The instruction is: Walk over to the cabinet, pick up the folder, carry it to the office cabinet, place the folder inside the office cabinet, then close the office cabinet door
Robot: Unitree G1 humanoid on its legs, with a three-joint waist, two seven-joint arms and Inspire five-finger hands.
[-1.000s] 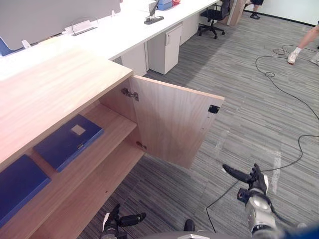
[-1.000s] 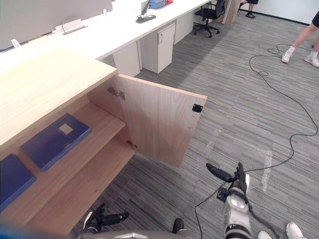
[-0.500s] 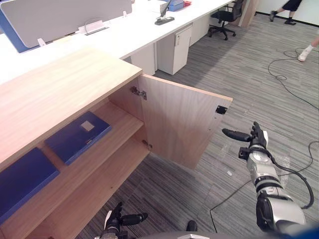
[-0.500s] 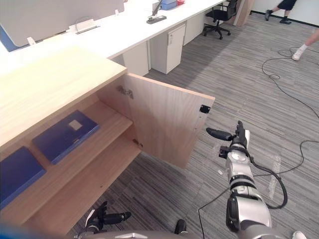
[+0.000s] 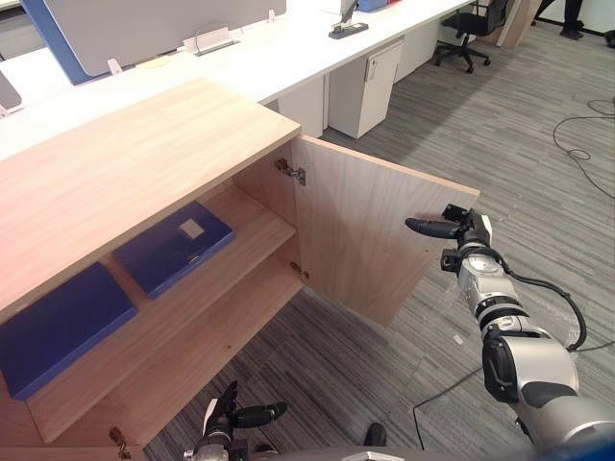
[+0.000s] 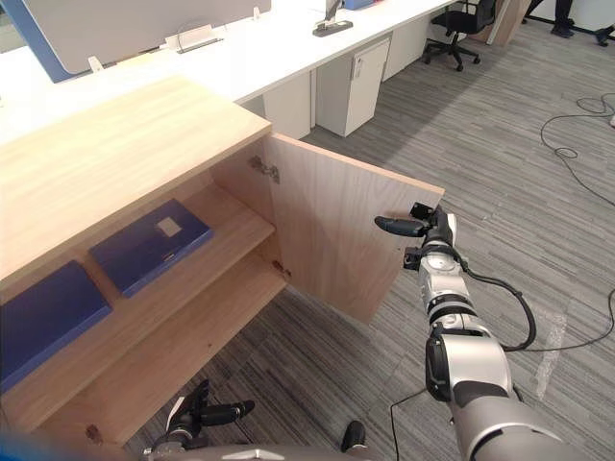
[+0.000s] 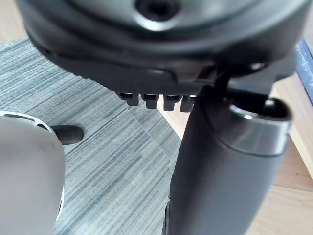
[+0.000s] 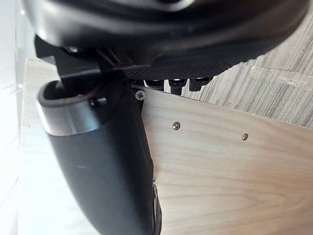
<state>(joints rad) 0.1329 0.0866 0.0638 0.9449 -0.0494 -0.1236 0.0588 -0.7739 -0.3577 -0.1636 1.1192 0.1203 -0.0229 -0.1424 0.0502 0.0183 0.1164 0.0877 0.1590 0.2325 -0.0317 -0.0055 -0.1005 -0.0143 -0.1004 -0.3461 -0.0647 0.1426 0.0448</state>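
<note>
A: There stood the light wooden office cabinet (image 5: 125, 163) with its plain wooden door (image 5: 365, 240) swung wide. The hinged edge sat at the cabinet side and the free edge reached out over the grey striped carpet (image 5: 538, 144).

B: And the folder, where was it?

A: On the upper shelf (image 5: 261, 227). The dark blue flat folder with a pale square label (image 5: 173, 248) lay flat and angled, one corner close to the shelf's front edge, well away from both hands. A second plain dark blue folder (image 5: 60, 327) lay further from the door, with a strip of wood between the two.

B: The hands?

A: The right hand (image 5: 459, 229) was up at the door's free top corner. Its thumb stretched across the inner face and its fingers were loose and uncurled by the edge, clamped on nothing. The right wrist view had the thumb over the wood panel and the fingers ending at its edge. Whether it actually touched, I couldn't tell.

B: And the left?

A: The left hand (image 5: 231, 419) hung low, near the carpet in front of the cabinet's bottom board (image 5: 192, 355), its fingers relaxed and holding nothing.

B: Room to move?

A: Plenty. A broad stretch of carpet ran from the door's outer side to the long white tabletop (image 5: 279, 58), which had a white drawer pedestal (image 5: 370, 82) beneath it. A black office chair (image 5: 471, 24) stood well beyond. The door's free edge was the nearest thing to the right arm.
</note>
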